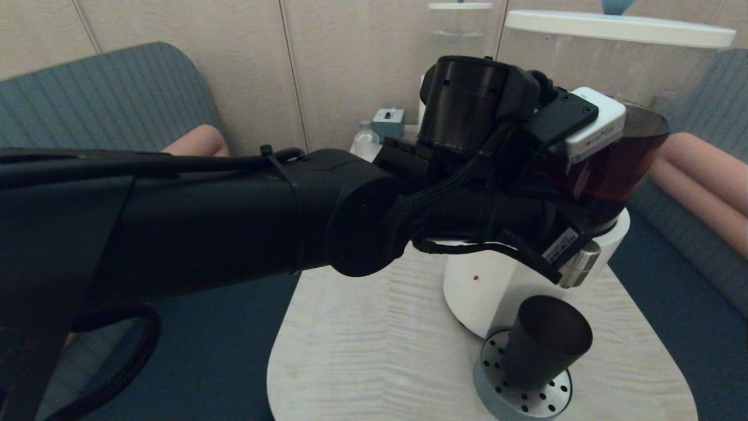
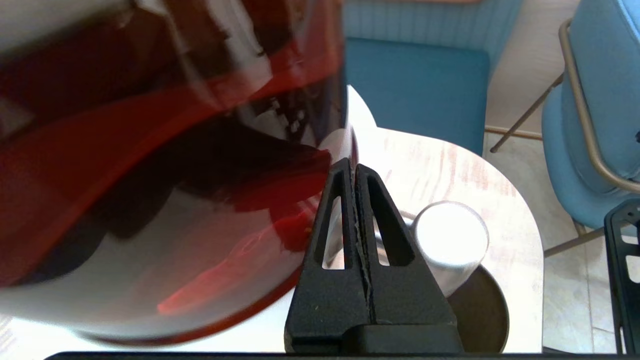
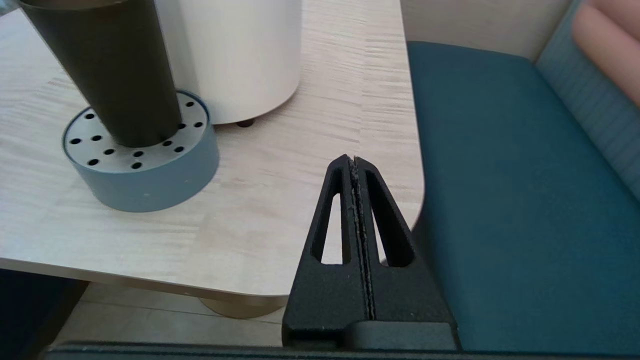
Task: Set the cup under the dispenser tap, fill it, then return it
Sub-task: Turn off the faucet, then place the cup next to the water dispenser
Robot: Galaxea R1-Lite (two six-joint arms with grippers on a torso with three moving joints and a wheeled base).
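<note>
The black cup [image 1: 546, 339] stands upright on a round grey perforated drip tray [image 1: 520, 394], right under the steel dispenser tap [image 1: 579, 266]. The tap juts from the white base [image 1: 479, 292] of the dispenser of dark brown liquid [image 1: 619, 166]. My left arm reaches across to the tap. In the left wrist view my left gripper [image 2: 354, 167] is shut and empty, lying beside the tap [image 2: 450, 240] on the dispenser's side, above the cup's dark mouth [image 2: 482, 312]. I cannot tell if it touches the tap. My right gripper [image 3: 354, 161] is shut and empty near the table's edge, apart from the cup [image 3: 110, 75].
A slimmer clear dispenser [image 1: 461, 29], a small bottle [image 1: 365, 140] and a grey-blue box [image 1: 388, 121] stand at the back of the pale wooden table [image 1: 374, 351]. Teal seating [image 3: 525, 200] with pink cushions [image 1: 707, 175] flanks the table. A blue chair [image 2: 600, 125] stands beyond it.
</note>
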